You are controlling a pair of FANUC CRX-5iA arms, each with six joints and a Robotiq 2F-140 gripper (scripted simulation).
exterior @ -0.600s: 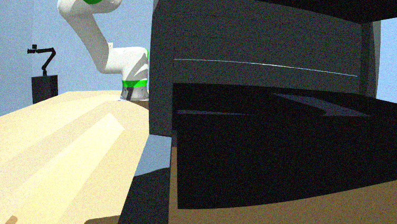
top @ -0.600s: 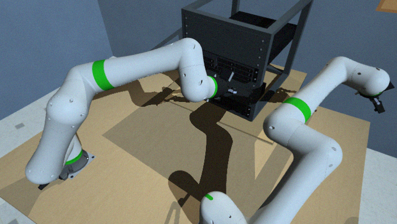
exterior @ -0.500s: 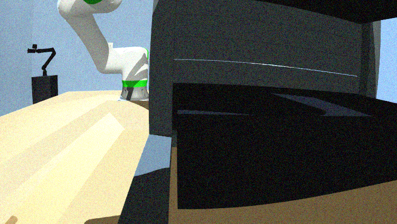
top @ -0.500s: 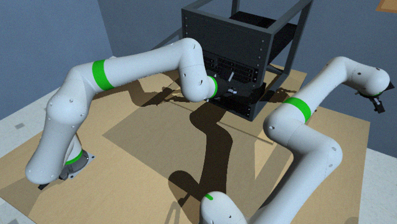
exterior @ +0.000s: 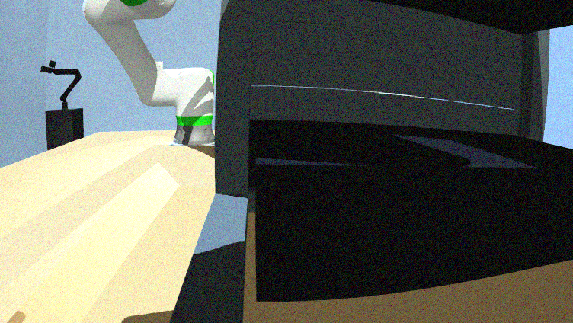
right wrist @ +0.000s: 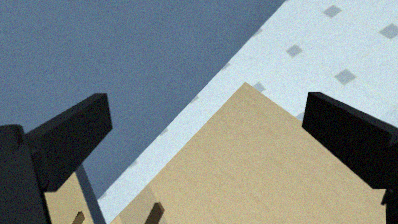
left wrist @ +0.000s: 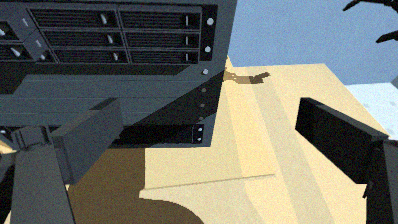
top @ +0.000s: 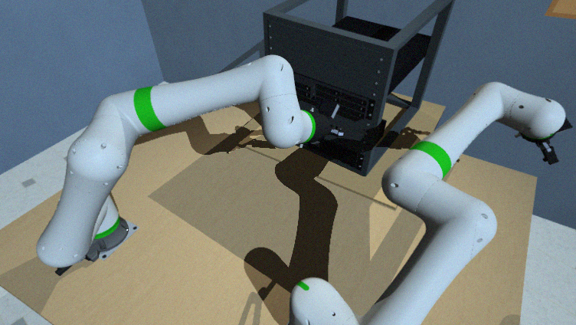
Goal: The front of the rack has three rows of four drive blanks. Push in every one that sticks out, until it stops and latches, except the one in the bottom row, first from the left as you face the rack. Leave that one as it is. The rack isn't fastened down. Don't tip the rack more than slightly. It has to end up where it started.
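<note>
The fingers of your left gripper [top: 336, 121] [left wrist: 210, 115] and right gripper [top: 548, 152] [right wrist: 207, 110] are standing wide, gripping nothing. You'll want to be closing the left, then pressing straight and gently, sparing bottom-left. The rack [top: 387, 77] [exterior: 232, 100] [left wrist: 225, 30] is standing upright on the table [top: 193, 250] [exterior: 120, 224] [left wrist: 255, 135] [right wrist: 260, 165], its dark, ribbed blanks [top: 328, 89] [left wrist: 162, 39] showing pale latches; which are protruding, you can't tell.

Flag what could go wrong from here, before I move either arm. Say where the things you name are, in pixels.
The left gripper [top: 338, 121] [left wrist: 209, 113] stands open close before the rack [top: 328, 42] [left wrist: 170, 111]; a wide finger could catch the front or nudge the unfastened frame.

In the top view the left arm [top: 209, 90] hides part of the drive blanks [top: 352, 105] [left wrist: 161, 40], so the wrong one, perhaps the one to be left alone, might get pushed.
</note>
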